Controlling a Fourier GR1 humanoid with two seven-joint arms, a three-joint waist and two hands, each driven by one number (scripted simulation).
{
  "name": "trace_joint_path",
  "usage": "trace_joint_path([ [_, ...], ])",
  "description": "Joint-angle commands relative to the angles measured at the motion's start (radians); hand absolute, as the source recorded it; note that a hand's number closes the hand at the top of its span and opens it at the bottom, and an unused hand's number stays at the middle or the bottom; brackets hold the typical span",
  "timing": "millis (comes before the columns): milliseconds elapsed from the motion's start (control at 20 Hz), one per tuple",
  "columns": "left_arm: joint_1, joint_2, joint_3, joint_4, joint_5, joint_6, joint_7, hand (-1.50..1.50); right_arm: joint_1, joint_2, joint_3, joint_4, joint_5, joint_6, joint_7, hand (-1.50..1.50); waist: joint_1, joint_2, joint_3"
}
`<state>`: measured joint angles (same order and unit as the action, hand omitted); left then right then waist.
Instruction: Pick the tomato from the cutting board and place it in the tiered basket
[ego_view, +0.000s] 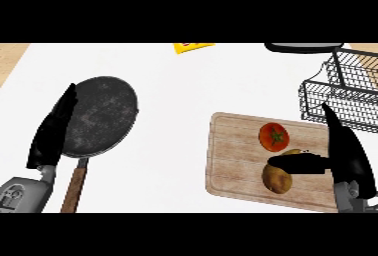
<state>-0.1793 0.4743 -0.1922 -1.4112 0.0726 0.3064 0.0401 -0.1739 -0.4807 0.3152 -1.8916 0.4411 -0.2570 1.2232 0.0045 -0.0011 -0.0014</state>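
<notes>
My right hand (347, 150) hangs over the cutting board (236, 160), fingers straight, thumb reaching across the pear (276, 179) — holding nothing. The tomato (274, 136) sits on the board just beyond. The tiered basket (332, 97) stands behind. My left hand (52, 130) is held edge-on beside the skillet (100, 117).

Lighting bright, even, over my white counter (192, 85); shadows barely visible; no glare; both my hands read flat black.
</notes>
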Motion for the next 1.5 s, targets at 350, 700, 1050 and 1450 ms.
trace_joint_path([
  [350, 0.062, -0.016, 0.022, -0.050, -0.012, -0.024, -0.013, 0.00, -0.055, 0.100, 0.016, 0.010, 0.171, 0.116, 0.253, -1.50, 0.004, -0.002, 0.000],
  [700, 0.064, -0.031, 0.035, -0.018, -0.030, -0.034, -0.024, 0.00, -0.031, 0.192, -0.027, 0.094, 0.174, 0.121, 0.174, -1.50, 0.001, 0.001, 0.000],
  [1050, 0.033, -0.026, 0.056, -0.036, -0.057, -0.047, 0.028, 0.00, 0.035, 0.256, -0.039, 0.092, 0.219, 0.143, 0.129, -1.50, -0.009, -0.001, 0.001],
  [1450, -0.065, -0.046, 0.121, 0.094, -0.049, -0.106, -0.026, 0.00, -0.095, 0.365, -0.105, 0.285, 0.261, 0.129, 0.050, -1.50, -0.007, 0.004, 0.001],
])
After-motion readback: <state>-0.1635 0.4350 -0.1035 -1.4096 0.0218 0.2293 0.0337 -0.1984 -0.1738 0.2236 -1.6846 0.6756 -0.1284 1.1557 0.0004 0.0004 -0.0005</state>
